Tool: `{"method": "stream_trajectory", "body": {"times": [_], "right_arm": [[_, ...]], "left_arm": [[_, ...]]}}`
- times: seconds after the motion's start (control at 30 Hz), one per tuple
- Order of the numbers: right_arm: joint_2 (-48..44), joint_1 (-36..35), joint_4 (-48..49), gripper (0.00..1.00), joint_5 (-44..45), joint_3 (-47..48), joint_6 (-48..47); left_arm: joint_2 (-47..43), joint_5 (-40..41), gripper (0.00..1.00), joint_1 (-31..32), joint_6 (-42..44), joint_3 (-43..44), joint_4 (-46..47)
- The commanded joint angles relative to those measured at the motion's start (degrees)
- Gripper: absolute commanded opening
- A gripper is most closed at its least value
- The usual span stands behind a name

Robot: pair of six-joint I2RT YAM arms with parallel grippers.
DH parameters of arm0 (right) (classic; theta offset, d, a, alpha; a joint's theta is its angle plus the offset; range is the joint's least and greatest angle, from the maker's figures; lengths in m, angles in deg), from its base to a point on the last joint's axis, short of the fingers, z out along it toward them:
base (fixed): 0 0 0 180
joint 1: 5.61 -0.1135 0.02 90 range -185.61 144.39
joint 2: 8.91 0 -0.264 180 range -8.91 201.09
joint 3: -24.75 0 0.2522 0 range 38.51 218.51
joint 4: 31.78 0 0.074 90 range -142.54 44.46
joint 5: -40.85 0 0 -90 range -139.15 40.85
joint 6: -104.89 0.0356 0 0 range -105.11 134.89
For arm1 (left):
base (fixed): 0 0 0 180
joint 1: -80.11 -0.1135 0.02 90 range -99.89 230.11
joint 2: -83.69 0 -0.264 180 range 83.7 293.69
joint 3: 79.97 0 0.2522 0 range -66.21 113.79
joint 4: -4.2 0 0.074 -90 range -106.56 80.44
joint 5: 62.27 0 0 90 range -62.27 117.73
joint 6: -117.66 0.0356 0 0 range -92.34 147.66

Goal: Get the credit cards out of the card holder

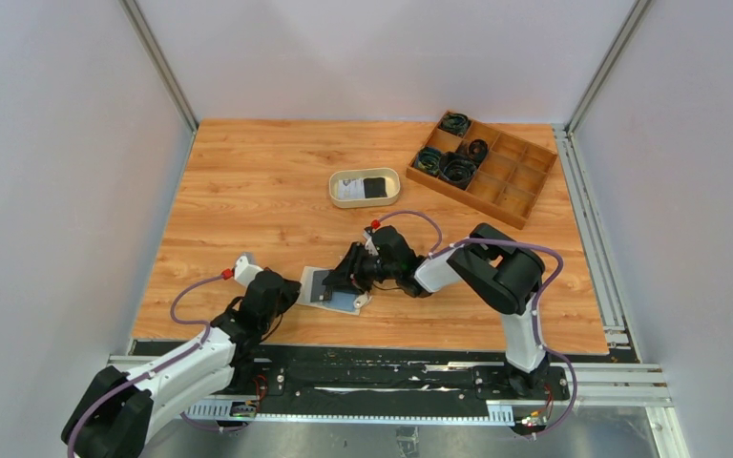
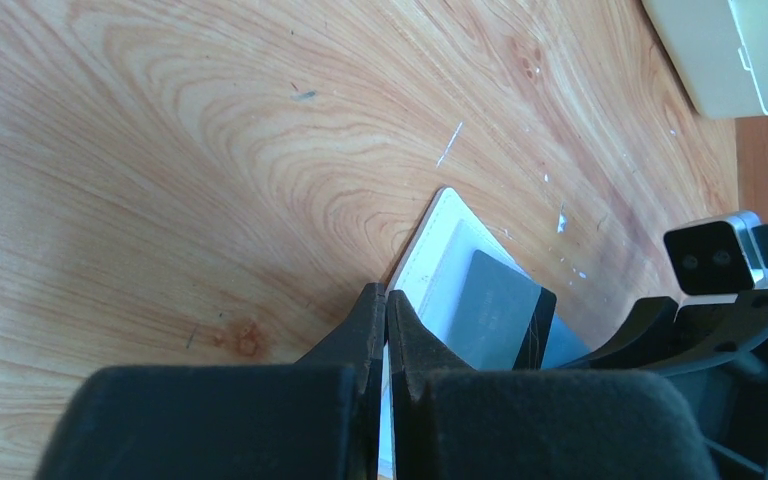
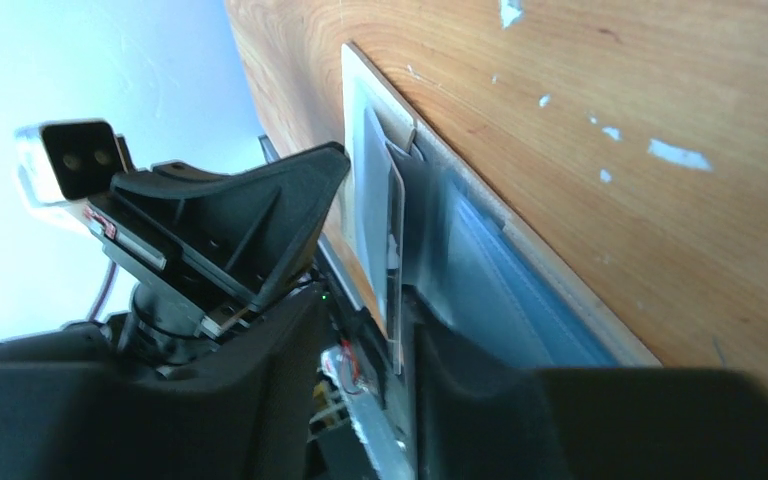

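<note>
Holder (image 1: pixel 345 301) lies open and flat on the table (image 1: pixel 248 191), near the front edge, between the two arms, pale grey-blue inside facing up.

Left side: left gripper (image 2: pixel 387 300) comes in low from the near left corner. Its fingers (image 2: pixel 360 325) are pressed together on the holder's left edge (a thin pale rim shows between them in the left wrist view).

Centre: one dark card (image 2: pixel 495 310) sits on the holder's left half, partly out of its pocket. In the right wrist view it appears edge-on, lifted a little off the lining.

Right of it: right gripper (image 1: pixel 339 281) reaches in from the right, tips over the holder. Its fingers (image 3: pixel 460 370) are parted and straddle the card's edge; a gap shows on one side, so no clamp on it visible.

Further back, right of centre: oval tray (image 1: pixel 393 196) with two cards inside, a white one (image 1: pixel 351 188) and a black one (image 1: pixel 374 187), side by side.

Far right corner: wooden box (image 1: pixel 534 181) with compartments, set at an angle. Black cable coils (image 1: pixel 456 122) fill several of its left cells.
</note>
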Motion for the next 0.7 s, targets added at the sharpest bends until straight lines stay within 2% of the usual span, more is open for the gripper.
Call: {"method": "stream_trajectory", "body": {"times": [0.0,0.07,0.2,0.47,0.67], "right_arm": [[0.88,0.06,0.18,0.26,0.27,0.09,-0.38],[1.34,0.08,1.14,0.11,-0.03,-0.1,-0.15],[1.39,0.19,1.9,0.0,-0.19,-0.65,0.0],[-1.7,0.97,-2.66,0.0,-0.1,-2.33,-2.8],[-7.48,2.19,-8.07,0.0,1.22,-8.15,-6.06]], "left_arm": [[0.05,2.04,0.0,-0.33,0.96,0.42,-2.43],[0.33,1.97,0.0,-0.33,1.03,0.51,-2.4],[0.32,1.95,0.0,-0.33,1.14,0.59,-2.44],[-0.04,2.31,0.0,-0.34,0.97,0.51,-2.9],[-0.85,2.82,0.0,-0.33,0.97,0.37,-3.83]]}}
